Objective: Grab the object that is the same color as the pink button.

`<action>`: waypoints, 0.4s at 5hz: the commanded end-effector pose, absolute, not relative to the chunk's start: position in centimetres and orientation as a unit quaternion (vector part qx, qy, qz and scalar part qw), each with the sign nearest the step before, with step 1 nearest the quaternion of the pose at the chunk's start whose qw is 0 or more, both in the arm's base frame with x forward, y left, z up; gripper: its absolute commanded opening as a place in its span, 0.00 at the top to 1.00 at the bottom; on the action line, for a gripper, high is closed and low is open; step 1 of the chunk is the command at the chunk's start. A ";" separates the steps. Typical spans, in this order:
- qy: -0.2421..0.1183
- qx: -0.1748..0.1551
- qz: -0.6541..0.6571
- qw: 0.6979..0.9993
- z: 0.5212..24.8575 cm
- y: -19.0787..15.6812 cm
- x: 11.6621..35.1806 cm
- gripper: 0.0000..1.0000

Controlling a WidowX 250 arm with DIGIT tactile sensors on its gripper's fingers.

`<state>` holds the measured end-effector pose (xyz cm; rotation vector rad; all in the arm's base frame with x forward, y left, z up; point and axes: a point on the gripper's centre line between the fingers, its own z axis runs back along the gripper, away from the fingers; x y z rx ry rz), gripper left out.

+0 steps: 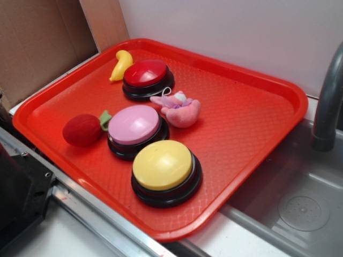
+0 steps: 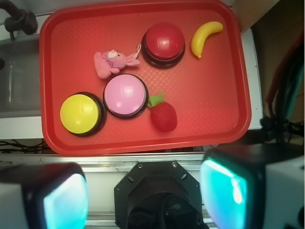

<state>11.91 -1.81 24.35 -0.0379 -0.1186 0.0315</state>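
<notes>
Pink plush toy (image 2: 110,63) on red tray (image 2: 209,114), well apart from end effector (image 2: 143,198), fingers spread, empty

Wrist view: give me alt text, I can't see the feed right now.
Open gripper hovers above a red tray, touching nothing. The pink plush toy lies beside the pink button, with red and yellow buttons, a banana and a strawberry nearby.

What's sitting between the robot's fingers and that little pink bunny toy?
Seen from the wrist, the pink button lies between the open fingers and the pink bunny toy. From above, nothing covers the toy.
</notes>
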 end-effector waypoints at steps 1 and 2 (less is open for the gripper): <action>-0.059 -0.019 0.016 0.998 24.4 -1.8 11.9 0.00; -0.069 -0.022 0.036 0.997 23.8 -2.0 12.2 0.00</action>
